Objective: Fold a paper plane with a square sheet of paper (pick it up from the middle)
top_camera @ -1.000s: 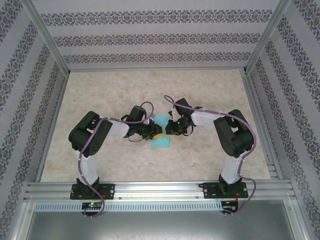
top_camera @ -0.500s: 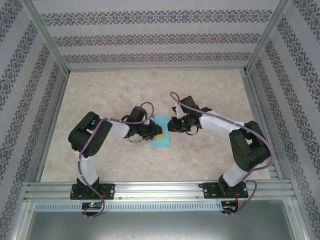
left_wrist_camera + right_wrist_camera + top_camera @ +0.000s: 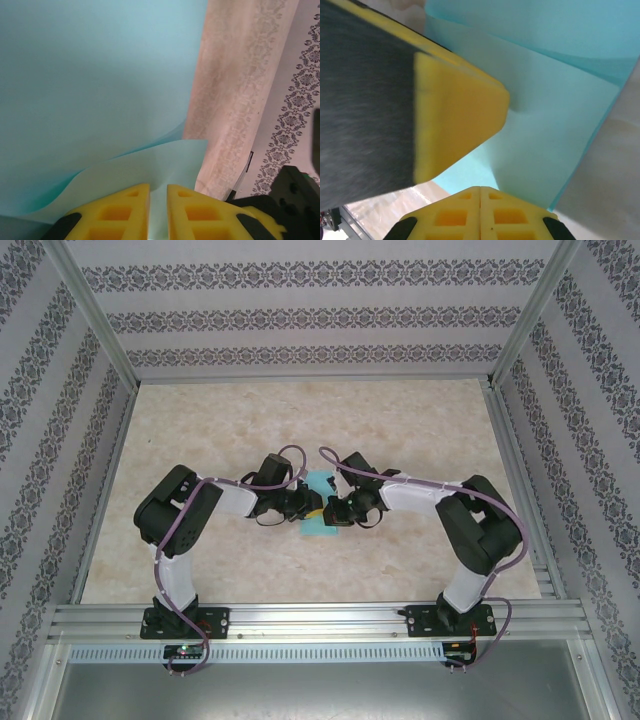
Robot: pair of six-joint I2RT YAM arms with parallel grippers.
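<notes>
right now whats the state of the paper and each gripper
square sheet of paper: partly folded, a pale flap lifted off the layer beneath, not yet a plane
left gripper: part open at that flap's edge
right gripper: shut, tips at the flap; can't tell if it pinches it

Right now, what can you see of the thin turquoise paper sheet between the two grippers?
The thin turquoise paper sheet is plain, unmarked, on the beige table and partly folded: a paler flap lifts off the darker layer. The left gripper is part open, with that flap's edge between its yellow fingers. The right gripper is shut with its tips at the flap; whether it holds paper is unclear.
</notes>
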